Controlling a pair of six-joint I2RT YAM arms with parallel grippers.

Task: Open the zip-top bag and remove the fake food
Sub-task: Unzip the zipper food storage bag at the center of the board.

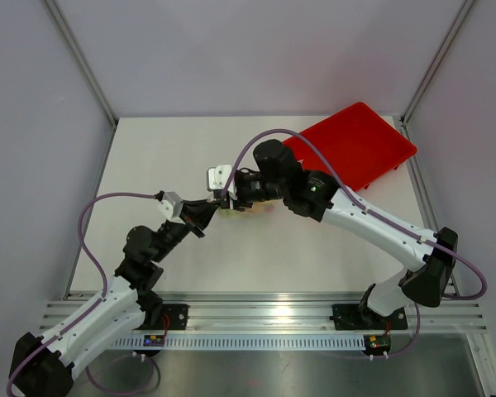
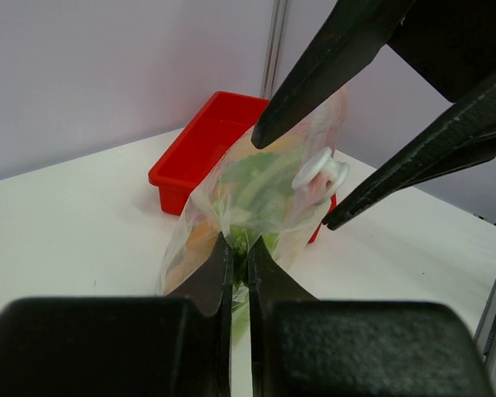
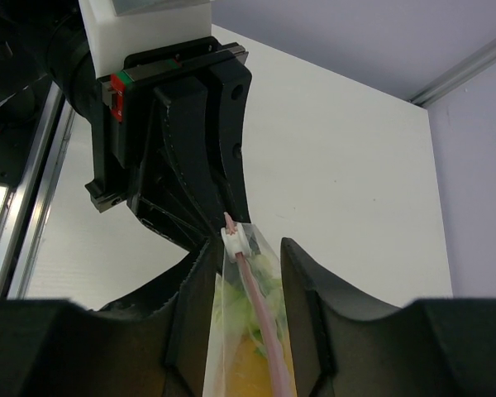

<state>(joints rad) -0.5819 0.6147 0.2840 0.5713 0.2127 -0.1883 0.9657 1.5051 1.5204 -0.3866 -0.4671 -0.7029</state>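
The zip-top bag point(image 1: 236, 207) hangs above the table's middle, held by my left gripper only. My left gripper point(image 2: 240, 244) is shut on a pinch of its clear plastic. Fake food shows through the plastic: green pieces point(image 2: 256, 186) and an orange piece point(image 2: 194, 240). In the right wrist view the pink zip strip point(image 3: 260, 314) runs up to a white slider point(image 3: 236, 240). My right gripper point(image 3: 248, 246) straddles the bag's mouth just below the slider. Its left finger point(image 3: 190, 306) lies against the plastic, and its right finger point(image 3: 310, 298) stands a small gap away.
A red rectangular tray point(image 1: 355, 145) sits at the back right of the white table point(image 1: 174, 157). In the left wrist view the tray point(image 2: 198, 149) lies behind the bag. Grey walls and metal frame posts close in the table's sides.
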